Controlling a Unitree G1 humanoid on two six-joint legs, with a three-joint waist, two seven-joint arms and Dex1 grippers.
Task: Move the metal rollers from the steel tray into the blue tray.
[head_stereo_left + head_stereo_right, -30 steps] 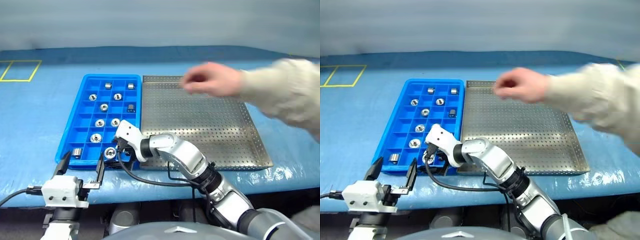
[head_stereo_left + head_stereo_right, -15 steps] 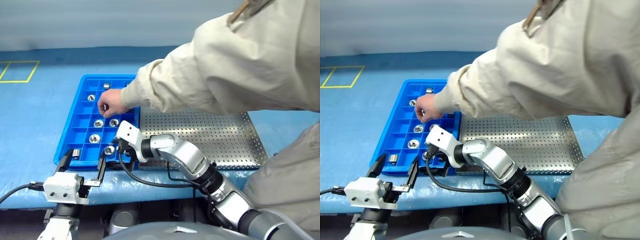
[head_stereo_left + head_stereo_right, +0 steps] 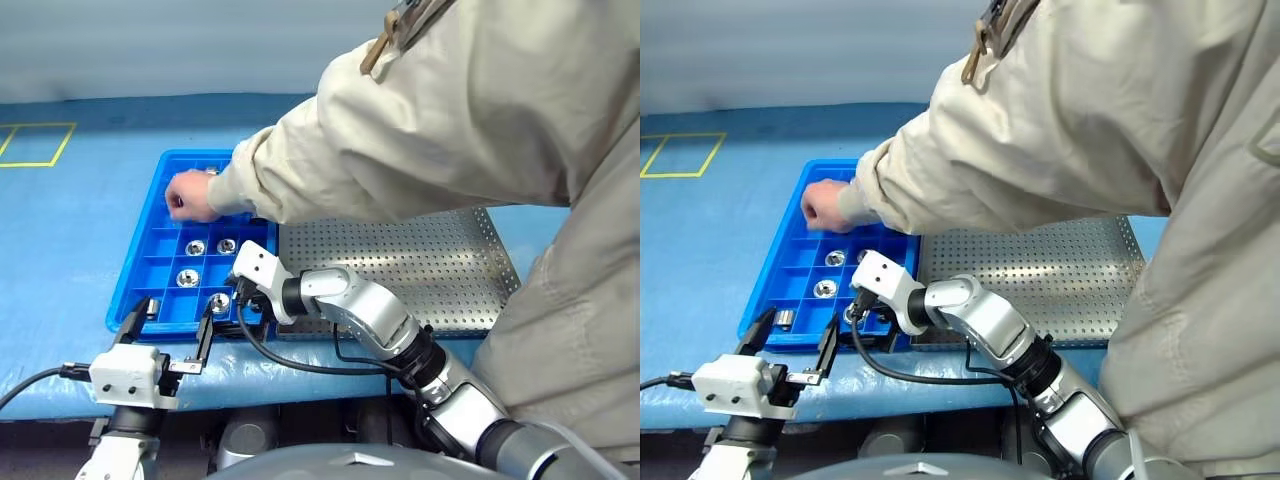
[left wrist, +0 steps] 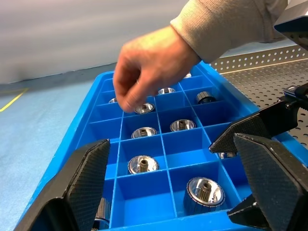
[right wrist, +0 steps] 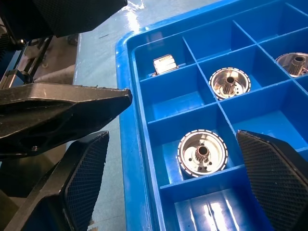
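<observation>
I hold both tools idle at the near edge of the blue tray [image 3: 150, 265]. The left tool [image 3: 170, 323] stands with its fingers spread wide and empty, just short of the tray's near rim. The right tool [image 3: 238, 306] is also spread wide and empty, angled down over the near row of compartments.

The rollers [image 4: 203, 190] sit in separate compartments ahead of both tools; one lies directly between the right tool's fingers in its wrist view [image 5: 202, 153]. The visible part of the steel tray [image 3: 420, 260], beside the right arm, carries no roller that I can see; a person's sleeve [image 3: 420, 130] covers the rest. The person's hand [image 3: 190, 195] reaches into the far compartments, beyond both tools.

Handling judgement: each roller looks rigid, dense for its size and polished, so it is likely to slip under a light pinch. I would grip across the outer wall, with the fingers on opposite sides and the bore upright. The compartment walls leave little finger clearance.
</observation>
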